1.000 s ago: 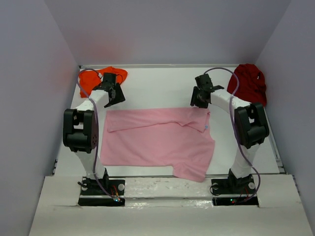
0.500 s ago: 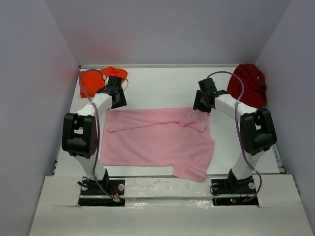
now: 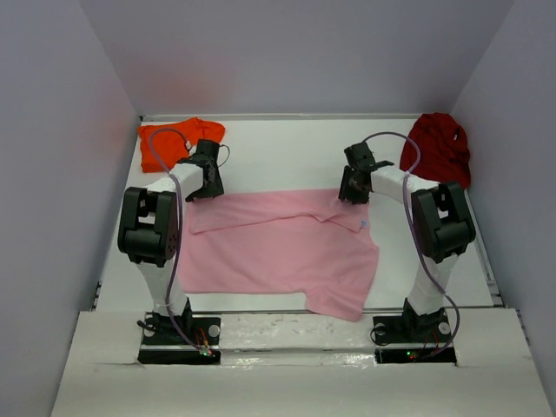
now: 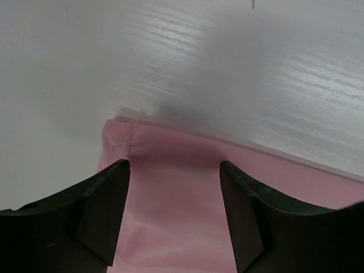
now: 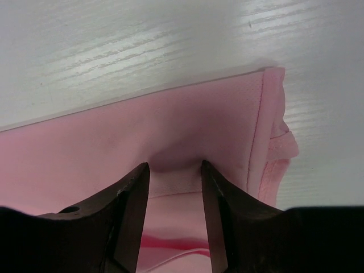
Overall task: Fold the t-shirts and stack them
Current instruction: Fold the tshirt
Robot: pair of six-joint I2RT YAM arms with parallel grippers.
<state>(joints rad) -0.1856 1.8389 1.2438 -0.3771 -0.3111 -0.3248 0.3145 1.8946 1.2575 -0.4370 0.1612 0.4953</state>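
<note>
Your left tool [image 4: 173, 170] is wide open over the far-left corner of the pink t-shirt [image 3: 278, 252]. Your right tool [image 5: 175, 170] is narrower, at its far-right corner (cloth between the jaws, not pinched). The shirt lies mid-table [image 3: 278, 156], with the orange t-shirt [image 3: 169, 137] far left and the dark red t-shirt [image 3: 437, 146] far right.

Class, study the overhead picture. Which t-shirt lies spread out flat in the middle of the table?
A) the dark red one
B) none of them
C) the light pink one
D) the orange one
C: the light pink t-shirt lies spread flat mid-table, while the orange t-shirt sits bunched in the far left corner and the dark red t-shirt in the far right corner.
</note>
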